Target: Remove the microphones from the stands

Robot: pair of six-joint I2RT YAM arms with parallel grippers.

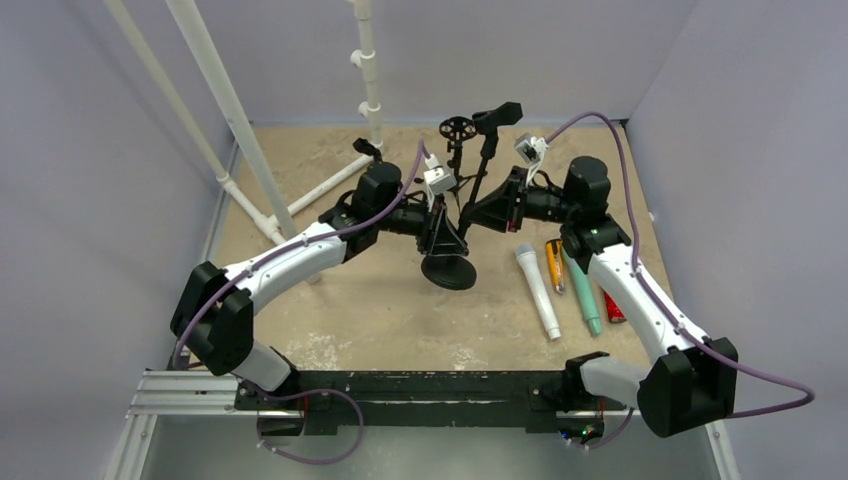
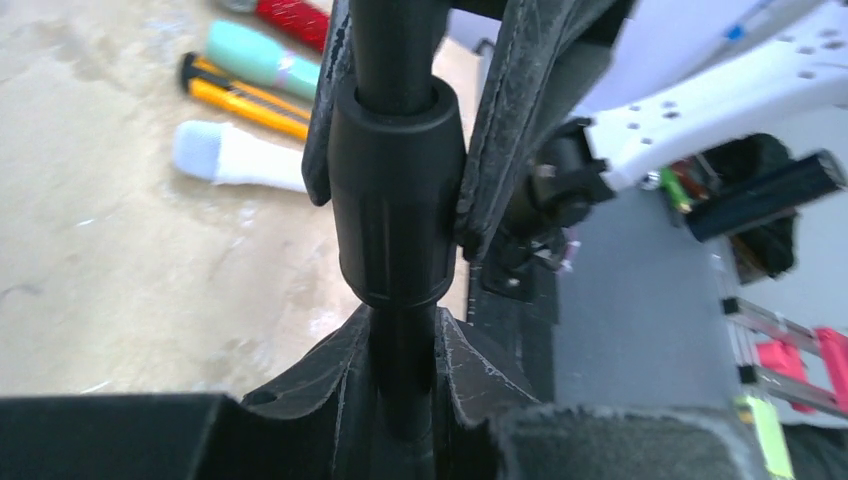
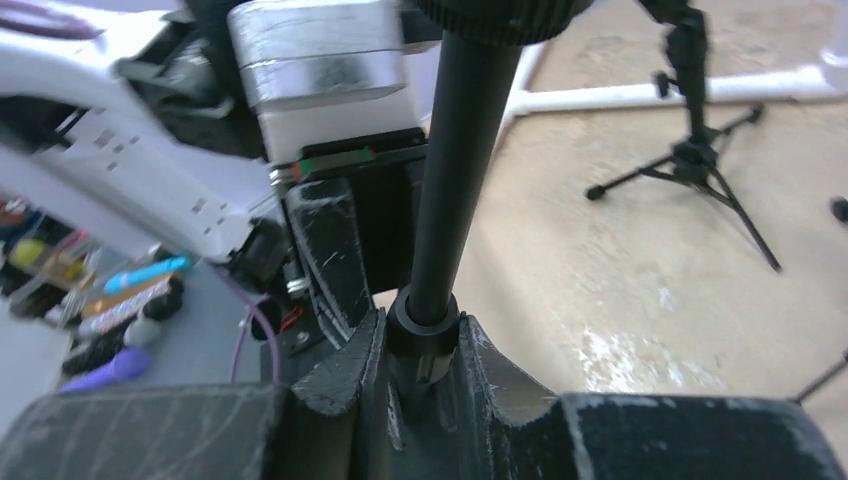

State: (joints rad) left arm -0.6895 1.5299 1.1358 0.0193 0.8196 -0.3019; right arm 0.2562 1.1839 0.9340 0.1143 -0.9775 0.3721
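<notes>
Left hand (image 2: 400, 345) is nearest to us: its two black fingers are clamped on the thin pole of the black microphone stand with a round base (image 1: 448, 270), just under a thick collar. From the other side the right hand (image 3: 425, 345) is closed on the same pole, its fingers pressed against a small ring there. We see both hands close together, low on the pole. On the sandy bench (image 1: 380, 310) to the right lie a white handheld microphone (image 1: 537, 292), an orange-and-black stick (image 1: 554, 265), a teal stick (image 1: 583, 295) and a red stick (image 1: 613, 307). Farther back, atop the stand, the black microphone (image 1: 497, 116) clip sits tilted and empty. Beyond stand a small black tripod (image 3: 694, 150) and white plastic pipes (image 1: 368, 70).
</notes>
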